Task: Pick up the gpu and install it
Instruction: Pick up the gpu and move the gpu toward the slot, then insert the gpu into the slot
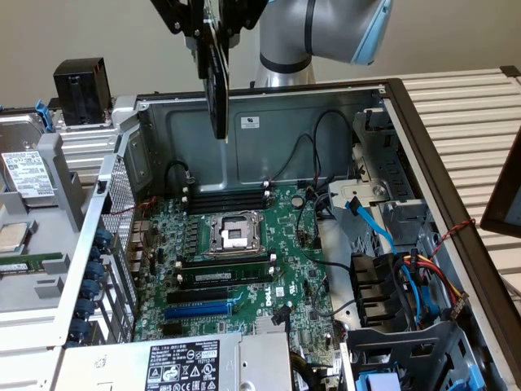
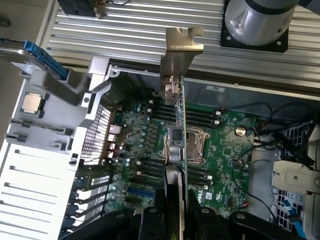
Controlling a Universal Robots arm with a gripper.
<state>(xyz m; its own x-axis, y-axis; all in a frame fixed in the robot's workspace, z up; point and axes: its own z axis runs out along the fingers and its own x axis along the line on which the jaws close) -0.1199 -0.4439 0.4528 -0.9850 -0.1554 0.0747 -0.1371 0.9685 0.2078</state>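
**Gpu held edge-on over the open case**

The gpu [image 1: 218, 90] hangs straight down from the gripper [image 1: 213, 37], whose fingers are pinched onto the card's upper edge. The card is in the air, clear of everything below it. Its silver end bracket [image 2: 181, 47] juts out at the end farthest from the hand.

It is probably light and stiff but fragile, with bare components and an edge connector that would not tolerate scraping. The board edges or shroud are the safest places to hold it.

Well below the hand lies the green motherboard [image 1: 244, 252], with its CPU socket [image 1: 234, 235] and, farther from the hand, a blue expansion slot [image 1: 198, 309]. The metal chassis wall [image 1: 326, 106] and loose cables [image 1: 383, 236] crowd the space around the board, so room is tight. The case rests on a slatted table [image 1: 464, 106].
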